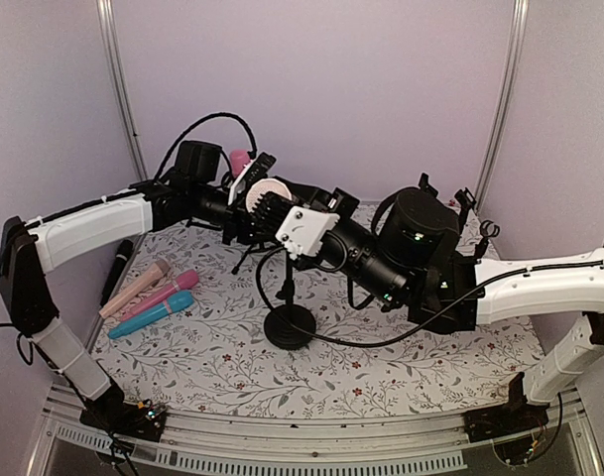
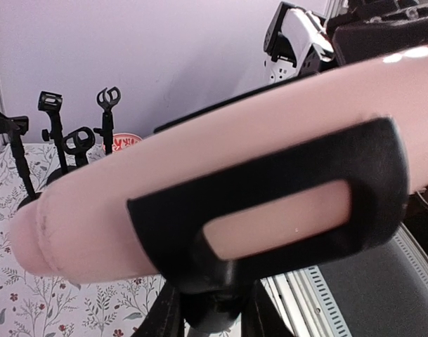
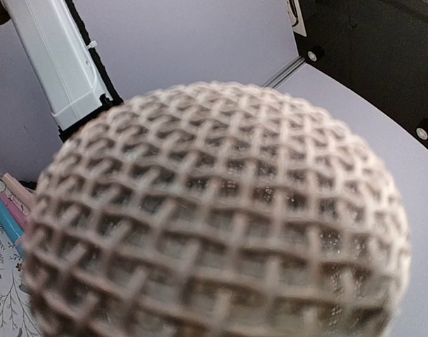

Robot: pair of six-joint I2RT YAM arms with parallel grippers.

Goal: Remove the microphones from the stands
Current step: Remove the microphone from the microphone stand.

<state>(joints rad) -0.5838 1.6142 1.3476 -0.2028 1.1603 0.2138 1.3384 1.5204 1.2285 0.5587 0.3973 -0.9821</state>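
Note:
A pale pink microphone (image 2: 199,161) lies crosswise in the black clip (image 2: 164,239) of a stand (image 1: 289,325) at the middle of the table. In the left wrist view my left gripper (image 2: 210,312) is shut on the stand's neck just under the clip, one finger on each side. From the right, my right gripper (image 1: 265,210) reaches in and is closed on the microphone near its mesh head (image 3: 214,210). That head fills the right wrist view and hides the fingers. Seen from above, both grippers meet over the stand.
Several loose microphones lie at the left of the floral cloth: beige (image 1: 135,288), pink (image 1: 163,295), blue (image 1: 151,314) and black (image 1: 116,270). Several bare stands (image 2: 55,133) stand at the back right corner (image 1: 485,233). A cable (image 1: 361,342) trails past the stand's base.

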